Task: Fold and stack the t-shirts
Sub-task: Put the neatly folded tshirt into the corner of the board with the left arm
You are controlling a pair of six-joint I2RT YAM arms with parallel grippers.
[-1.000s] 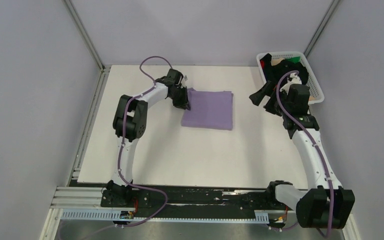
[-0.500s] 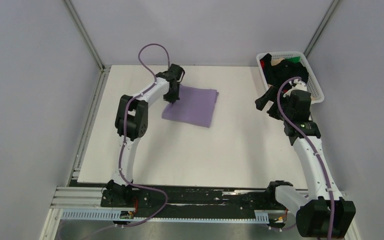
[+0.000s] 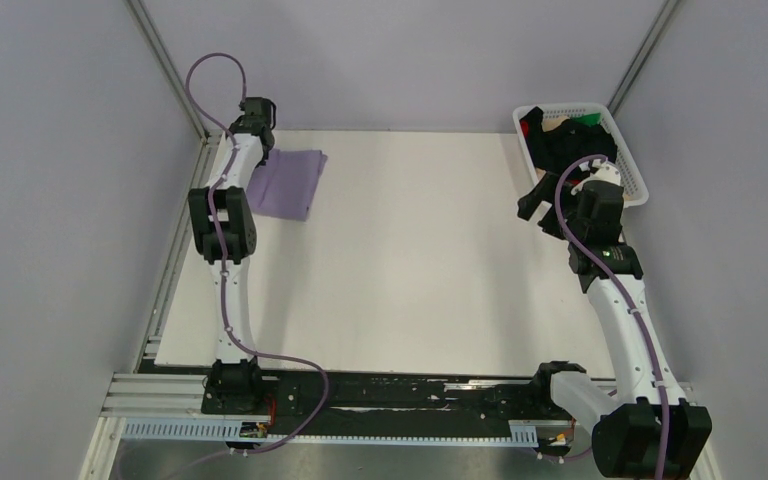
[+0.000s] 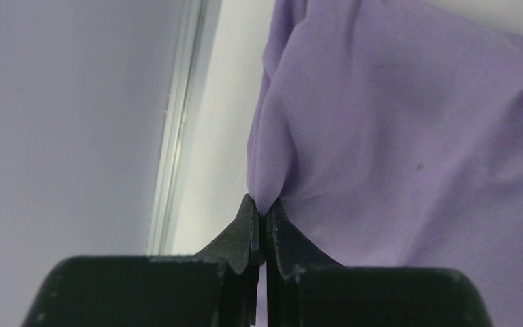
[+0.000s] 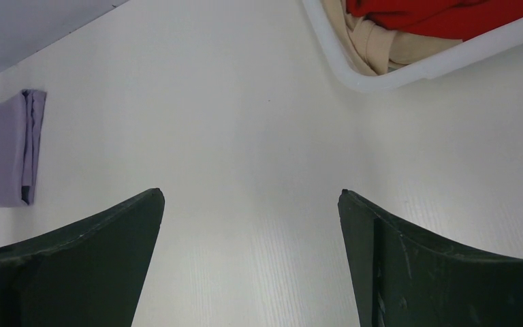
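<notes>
Left gripper (image 4: 259, 208) first: we see its jaws pinched tight on a small pucker of the lavender t-shirt (image 4: 408, 136), right at the cloth's edge nearest the side rail (image 4: 177, 129). That shirt lies folded into a flat rectangle in the far-left corner of the table (image 3: 410, 270). We read it as light, limp and quick to slide (a one-point pinch would likely let the layers sag and splay if lifted), so a hold through all layers at a folded edge or corner looks safest. Well apart across the table, the right gripper (image 5: 250, 197) hovers with jaws wide and nothing between them, just beside the white basket (image 5: 449, 54) holding a red t-shirt (image 5: 449, 13), a beige t-shirt (image 5: 374, 44) and a black t-shirt (image 3: 565, 150).
</notes>
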